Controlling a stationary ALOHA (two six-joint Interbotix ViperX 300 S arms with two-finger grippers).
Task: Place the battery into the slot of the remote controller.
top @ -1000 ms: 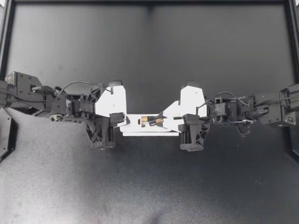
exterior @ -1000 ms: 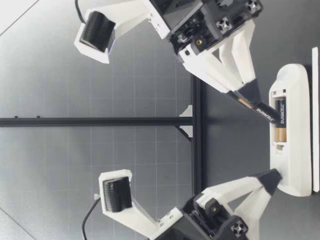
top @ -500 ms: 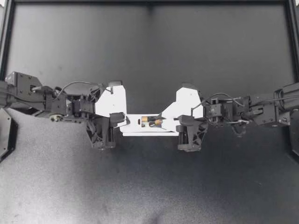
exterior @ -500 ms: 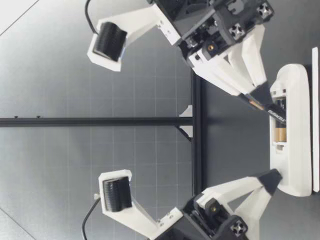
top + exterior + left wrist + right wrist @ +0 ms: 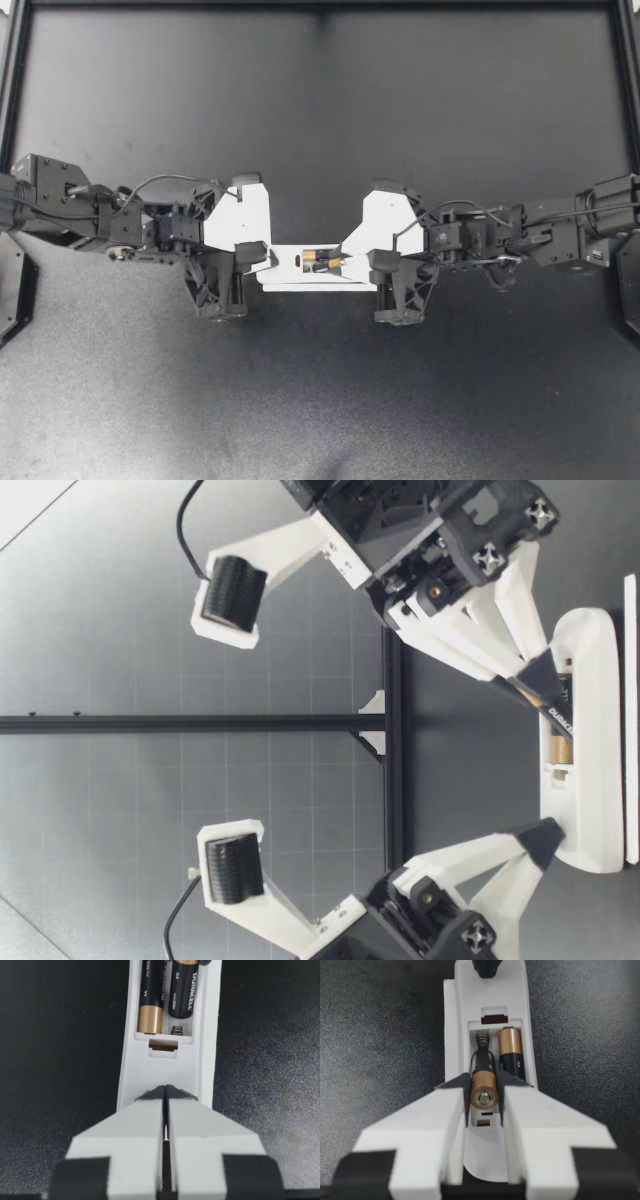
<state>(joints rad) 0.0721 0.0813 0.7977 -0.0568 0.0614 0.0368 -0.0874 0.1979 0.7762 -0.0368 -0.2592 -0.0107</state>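
The white remote (image 5: 290, 270) lies between both arms with its battery compartment open upward. My left gripper (image 5: 268, 258) is shut, its tips pressing down on one end of the remote (image 5: 205, 1075). My right gripper (image 5: 345, 262) is shut on a black-and-copper battery (image 5: 328, 263). In the right wrist view that battery (image 5: 484, 1072) sits tilted between the fingers, its far end down in the empty slot by the spring (image 5: 481, 1038). A second battery (image 5: 511, 1055) lies seated beside it. The low view shows the held battery (image 5: 553, 715) slanting into the remote (image 5: 590, 800).
The remote's flat white cover (image 5: 320, 285) lies under or beside it on the dark mat. A black frame rail (image 5: 320, 5) borders the far side of the table, and another rail (image 5: 8, 120) runs along the left.
My right gripper has moved toward the left arm and lower, bringing the battery from above the remote down into the open slot. The left gripper has stayed still.
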